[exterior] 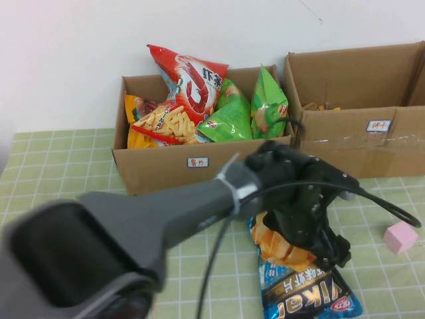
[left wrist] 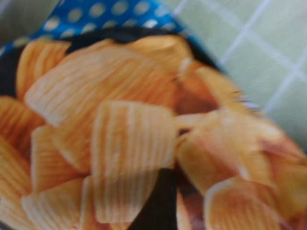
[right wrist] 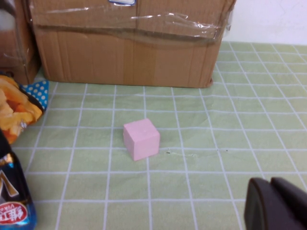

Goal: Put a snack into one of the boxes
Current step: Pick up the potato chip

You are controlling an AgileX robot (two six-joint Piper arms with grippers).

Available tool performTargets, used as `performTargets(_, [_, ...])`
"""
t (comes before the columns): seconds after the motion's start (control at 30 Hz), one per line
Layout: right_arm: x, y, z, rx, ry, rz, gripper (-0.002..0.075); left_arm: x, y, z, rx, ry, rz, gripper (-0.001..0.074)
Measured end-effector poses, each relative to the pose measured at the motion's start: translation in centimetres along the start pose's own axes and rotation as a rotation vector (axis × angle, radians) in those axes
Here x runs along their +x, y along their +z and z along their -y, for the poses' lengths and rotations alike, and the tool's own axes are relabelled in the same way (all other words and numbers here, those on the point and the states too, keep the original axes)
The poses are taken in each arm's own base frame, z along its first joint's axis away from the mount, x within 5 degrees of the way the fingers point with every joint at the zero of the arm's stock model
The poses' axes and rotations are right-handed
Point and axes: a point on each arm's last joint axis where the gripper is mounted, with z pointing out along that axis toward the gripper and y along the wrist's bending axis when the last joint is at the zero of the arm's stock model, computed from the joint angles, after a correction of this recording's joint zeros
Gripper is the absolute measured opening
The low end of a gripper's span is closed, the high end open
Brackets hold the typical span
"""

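A blue chip bag (exterior: 302,289) printed with orange ridged chips lies flat on the green checked cloth in front of the boxes. My left gripper (exterior: 323,247) is open above its upper end, and the bag (left wrist: 124,139) fills the left wrist view. The left box (exterior: 166,169) is open and holds several snack bags, among them a red one (exterior: 192,76) and green ones (exterior: 232,113). The right box (exterior: 372,143) has clear tape and a white label. My right gripper (right wrist: 271,187) is shut and empty, high over the cloth to the right of the bag, outside the high view.
A small pink cube (exterior: 400,237) sits on the cloth right of the bag, also in the right wrist view (right wrist: 140,139). The taped box (right wrist: 129,48) stands behind it. My left arm (exterior: 166,219) crosses the front of the table. A white wall is behind the boxes.
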Motion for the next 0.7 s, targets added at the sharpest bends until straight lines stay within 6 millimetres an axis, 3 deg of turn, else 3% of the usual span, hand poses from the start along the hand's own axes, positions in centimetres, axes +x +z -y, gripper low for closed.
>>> performTargets(0.43, [0.0, 0.0, 0.0, 0.0, 0.0, 0.0, -0.0002, -2.8, 2.7, 0.9, -0.078, -0.048, -0.193, 0.0692])
performTargets(0.5, [0.0, 0.0, 0.0, 0.0, 0.0, 0.0, -0.0002, -2.9, 3.3, 1.0, -0.087, -0.045, -0.202, 0.0653])
performTargets(0.6, [0.0, 0.0, 0.0, 0.0, 0.0, 0.0, -0.0002, -2.8, 3.7, 1.0, -0.097, -0.039, -0.209, 0.0537])
performTargets(0.7, [0.0, 0.0, 0.0, 0.0, 0.0, 0.0, -0.0002, -2.7, 3.8, 1.1, -0.097, -0.003, -0.216, 0.033])
